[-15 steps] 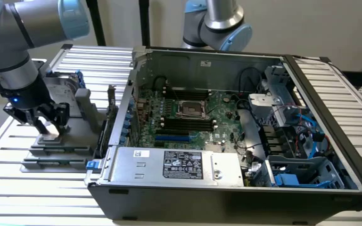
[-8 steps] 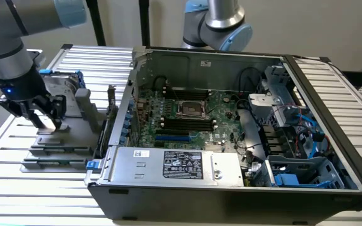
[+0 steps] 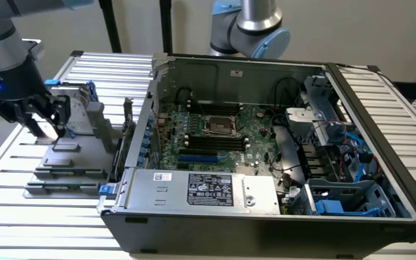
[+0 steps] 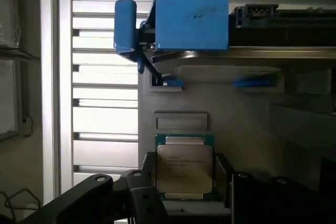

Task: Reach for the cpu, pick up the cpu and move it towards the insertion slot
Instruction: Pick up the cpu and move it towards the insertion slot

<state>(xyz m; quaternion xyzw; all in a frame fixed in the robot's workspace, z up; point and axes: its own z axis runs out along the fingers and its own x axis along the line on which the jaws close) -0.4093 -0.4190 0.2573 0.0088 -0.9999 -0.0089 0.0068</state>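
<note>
Cpu (image 4: 185, 167) sits between two dark fingers (image 4: 144, 200), over on the exterior view's left and well apart from the slot. Largest is the slatted metal table (image 3: 41, 227), which carries everything. On it, toward the exterior view's right, lies the open case (image 3: 266, 230) with its green board (image 3: 255, 130) face up. The slot (image 3: 218, 126) is near the board's middle, a shiny frame round a dark centre, just beside long black memory slots (image 3: 215, 143). The arm (image 3: 6, 59) reaches down over the table's left part in that view, outside the case. Beneath it lies a grey tray (image 3: 71, 162) with shallow recesses, just beside the case wall. A drive (image 3: 82, 111) with blue edges stands upright at the tray's far end. The gripper (image 3: 47, 131) hangs low over the tray, close in front of the drive. Its jaws stand fairly wide, pressed against two opposite edges of the cpu, whose metal top faces the wrist camera with a green rim showing. Whether the cpu is clear of the tray I cannot tell.
</note>
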